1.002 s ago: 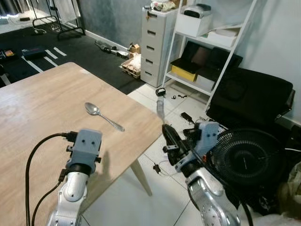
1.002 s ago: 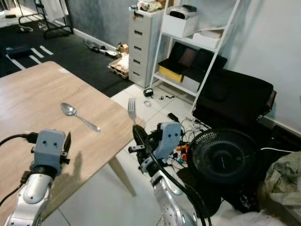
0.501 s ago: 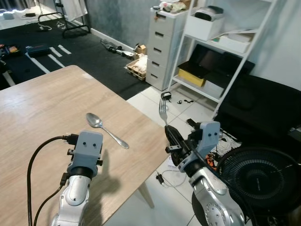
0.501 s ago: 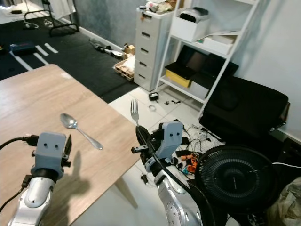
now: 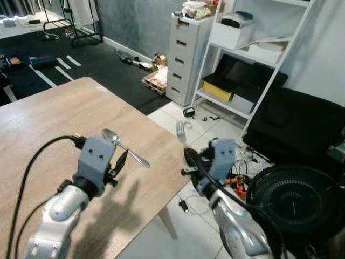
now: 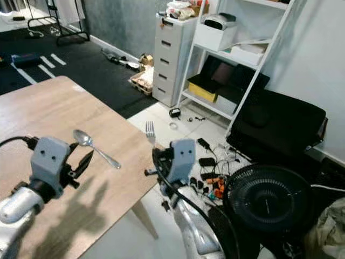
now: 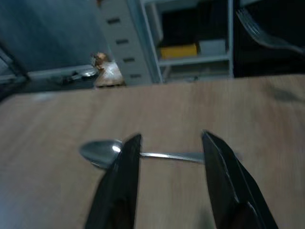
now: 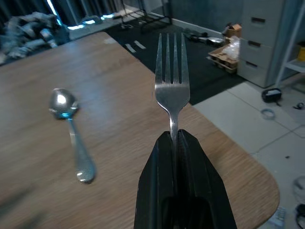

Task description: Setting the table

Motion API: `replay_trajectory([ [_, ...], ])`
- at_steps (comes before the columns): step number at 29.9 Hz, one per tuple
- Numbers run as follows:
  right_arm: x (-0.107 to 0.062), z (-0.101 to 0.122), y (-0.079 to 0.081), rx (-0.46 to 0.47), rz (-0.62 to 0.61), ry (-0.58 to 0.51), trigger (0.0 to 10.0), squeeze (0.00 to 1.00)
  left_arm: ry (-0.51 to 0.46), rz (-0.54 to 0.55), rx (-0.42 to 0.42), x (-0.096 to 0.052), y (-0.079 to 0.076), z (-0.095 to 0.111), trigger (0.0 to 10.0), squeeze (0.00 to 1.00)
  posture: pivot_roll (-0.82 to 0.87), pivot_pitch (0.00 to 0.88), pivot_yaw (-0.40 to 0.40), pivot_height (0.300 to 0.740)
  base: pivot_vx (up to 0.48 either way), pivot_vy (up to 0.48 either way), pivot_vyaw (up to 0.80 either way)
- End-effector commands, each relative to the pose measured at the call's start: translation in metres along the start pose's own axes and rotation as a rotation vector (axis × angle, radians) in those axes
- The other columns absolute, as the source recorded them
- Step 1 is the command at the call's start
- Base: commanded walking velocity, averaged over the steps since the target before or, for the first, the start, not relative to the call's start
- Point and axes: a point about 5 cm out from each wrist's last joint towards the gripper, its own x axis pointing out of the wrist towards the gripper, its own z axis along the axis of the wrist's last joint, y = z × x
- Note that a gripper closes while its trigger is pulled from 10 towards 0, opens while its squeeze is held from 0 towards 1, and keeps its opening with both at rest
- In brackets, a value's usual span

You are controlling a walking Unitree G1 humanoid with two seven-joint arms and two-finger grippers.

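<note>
Reaching forward, the left gripper (image 5: 122, 161) has advanced toward the spoon (image 5: 125, 148) over the last second: earlier it hung back over the near part of the wooden table (image 5: 48, 124), and now its black fingers (image 7: 125, 181) are parted wide with their tips just short of the spoon's handle. In the left wrist view the spoon lies crosswise beyond the two open fingers, bowl to one side and handle running behind the other, so the jaws roughly frame it but hold nothing. The tips are above the tabletop, not down at it.

The right gripper (image 5: 188, 157) has also shifted, coming in from the right toward the table's rounded right corner. Its fingers are closed tight on the lower handle of a fork (image 8: 172, 81), which is held about level with its tines pointing forward. In the head views the fork (image 5: 181, 131) sits just off the table's right edge, above the tiled floor (image 5: 178, 113) rather than over the wood. The whole scene has slid a little between frames, so part of the apparent shift is the head camera moving.

For the task, this looks like the stage of laying cutlery: the spoon is already on the table near its right edge, the fork is in hand but not yet placed, and the left arm seems ready to grasp or straighten the spoon. The fork would need to travel leftward over the table and be lowered before release.
</note>
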Motion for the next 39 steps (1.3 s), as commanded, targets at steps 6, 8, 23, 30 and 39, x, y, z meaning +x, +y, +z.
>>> replay_trajectory([
  [6,0.021,-0.009,0.003,-0.029,-0.036,0.045,10.0,0.0,0.119,-0.072,0.095,-0.012,0.03,-0.013,10.0,0.0,0.21,0.144,0.053,0.74,0.0,0.0,0.0],
  [8,0.032,-0.011,0.007,-0.042,-0.044,0.053,10.0,0.0,0.136,-0.096,0.118,-0.018,0.038,-0.01,10.0,0.0,0.23,0.153,0.049,0.74,0.0,0.0,0.0],
  [23,0.05,-0.002,0.035,-0.209,0.102,-0.045,10.0,0.0,0.107,-0.215,0.068,-0.03,0.015,0.004,10.0,0.0,0.29,0.194,0.036,0.74,0.0,0.0,0.0],
  [30,0.053,-0.004,0.041,-0.31,0.173,-0.071,10.0,0.0,0.097,-0.259,0.017,-0.037,-0.004,0.006,10.0,0.0,0.31,0.212,0.022,0.74,0.0,0.0,0.0],
  [39,0.056,-0.013,0.039,-0.342,0.2,-0.03,10.0,1.0,0.131,-0.249,-0.001,-0.05,-0.007,0.006,10.0,0.0,0.34,0.232,0.014,0.74,0.0,0.0,0.0],
])
